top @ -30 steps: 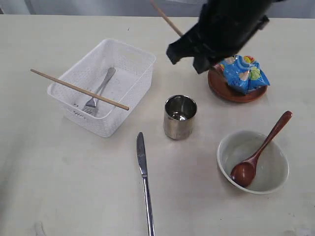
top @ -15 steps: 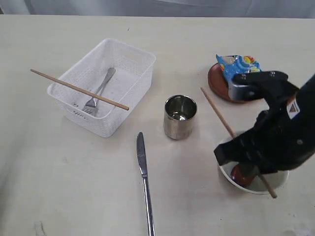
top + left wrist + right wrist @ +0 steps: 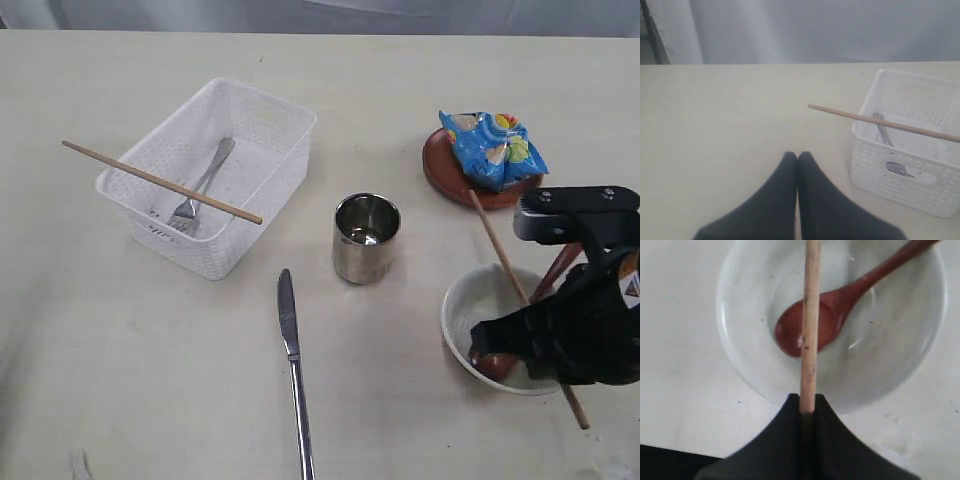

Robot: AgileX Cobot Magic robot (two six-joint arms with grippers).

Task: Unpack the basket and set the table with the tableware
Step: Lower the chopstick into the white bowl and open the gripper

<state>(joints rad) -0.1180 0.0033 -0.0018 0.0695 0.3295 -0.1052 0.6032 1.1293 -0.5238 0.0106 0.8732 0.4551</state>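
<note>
Step in hand (judged): laying the first chopstick in the bowl. The right hand [image 3: 807, 407] is clamped on a wooden chopstick [image 3: 497, 243]. The stick hangs slanted over the bowl [image 3: 470, 305], lower right of the steel cup [image 3: 365, 240] in the exterior view. I cannot tell whether it touches the bowl.

Next move (judged): lower the stick into the bowl. Only then part the jaws. Risk: the stick knocks the spoon handle on the way.

Left hand [image 3: 797, 165]: jaws pressed together, nothing between them. The cup is outside its camera's view, so I cannot place this hand against it.

Containers:
- Basket [image 3: 215, 255], upper left of the cup and apart from it, holds the fork [image 3: 205, 180]. A second chopstick [image 3: 160, 183] lies across its rim. Not yet unpacked.
- Bowl holds the wooden spoon [image 3: 830, 325], handle leaning out over the rim.
- Plate [image 3: 440, 175], upper right of the cup, carries the blue snack packet [image 3: 495, 148].
- Cup stands upright; only reflections show inside.
- Knife [image 3: 291, 350] lies flat on the desk, lower left of the cup.
</note>
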